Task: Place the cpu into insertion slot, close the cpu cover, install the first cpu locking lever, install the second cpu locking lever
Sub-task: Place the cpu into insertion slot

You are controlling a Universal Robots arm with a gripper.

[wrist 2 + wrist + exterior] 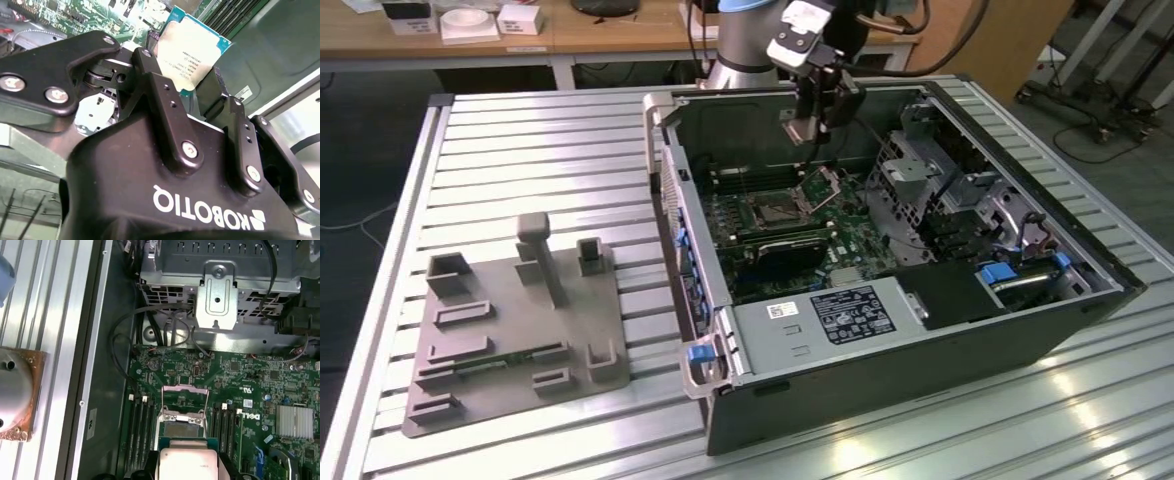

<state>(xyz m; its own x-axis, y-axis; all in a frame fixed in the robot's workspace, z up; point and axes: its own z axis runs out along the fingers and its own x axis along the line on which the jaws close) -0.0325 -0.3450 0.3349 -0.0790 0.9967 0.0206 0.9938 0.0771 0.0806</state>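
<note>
The claw (803, 124) is shut on the cpu (798, 131) and pinches it by two facing edges. In the second wrist view, black fingers (159, 95) press on each side of the chip.

The cpu is held flat, with its silver top turned up toward the wrist cameras. A thin green rim shows round it. It is a rectangle, a little longer one way than the other. In the first wrist view, its edges run nearly in line with the edges of the insertion slot (182, 429).

In the exterior view, the cpu hangs in the air over the open computer case (894, 385), well above the green board (851, 222). The insertion slot sits at about 6 o'clock from the cpu, open, with its dark middle showing. The cpu cover (825, 188) stands tipped up at about 1 o'clock from the slot. A grey box with a label (851, 315) lies at about 5 o'clock from the slot.

A grey holder tray (520, 335) rests on the metal table (520, 140), at about 8 o'clock from the case.
</note>
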